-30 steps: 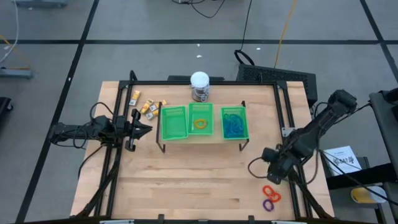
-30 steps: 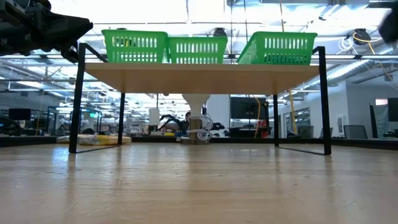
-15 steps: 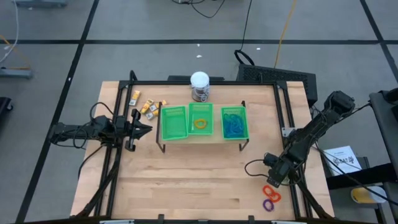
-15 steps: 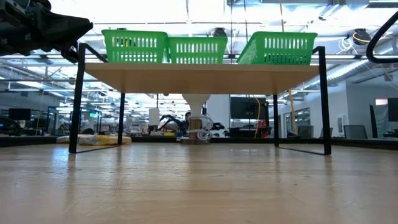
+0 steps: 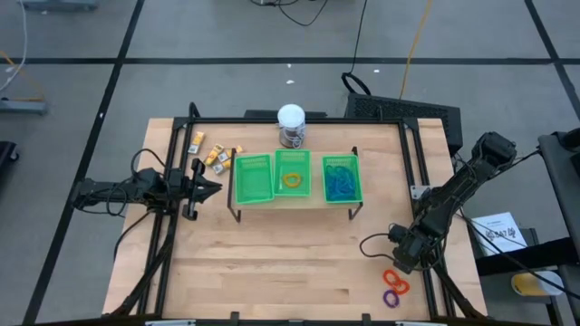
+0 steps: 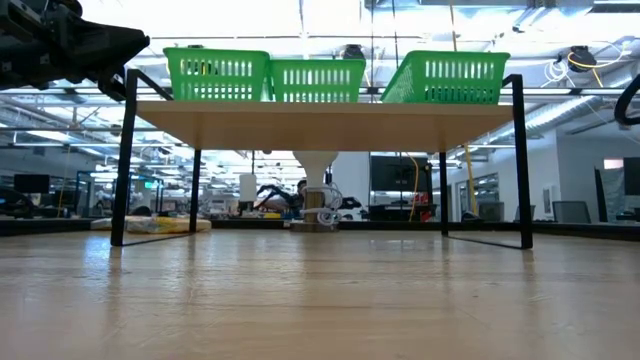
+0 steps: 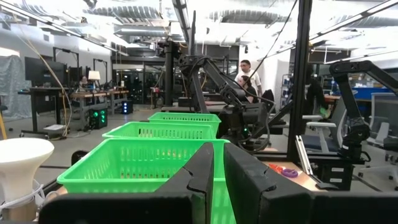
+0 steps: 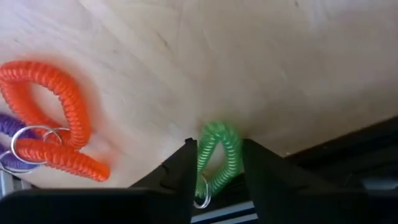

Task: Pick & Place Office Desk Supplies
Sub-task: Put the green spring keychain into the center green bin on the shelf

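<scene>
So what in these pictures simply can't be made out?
- Green coil: the right gripper has its fingers either side; actual contact is unclear, and the lower end is hidden.
- Purple coil: cut off by the right wrist picture's edge.
- Yellow-and-white pieces: too small from above to identify.
- Basket contents: mesh walls hide them in the low view.

Right gripper point(image 5: 405, 254) low at the table's near right corner, dark fingers point(image 8: 177, 171) parted; left gripper point(image 5: 212, 188) at left edge, pointing inward, fingers slightly apart
</scene>
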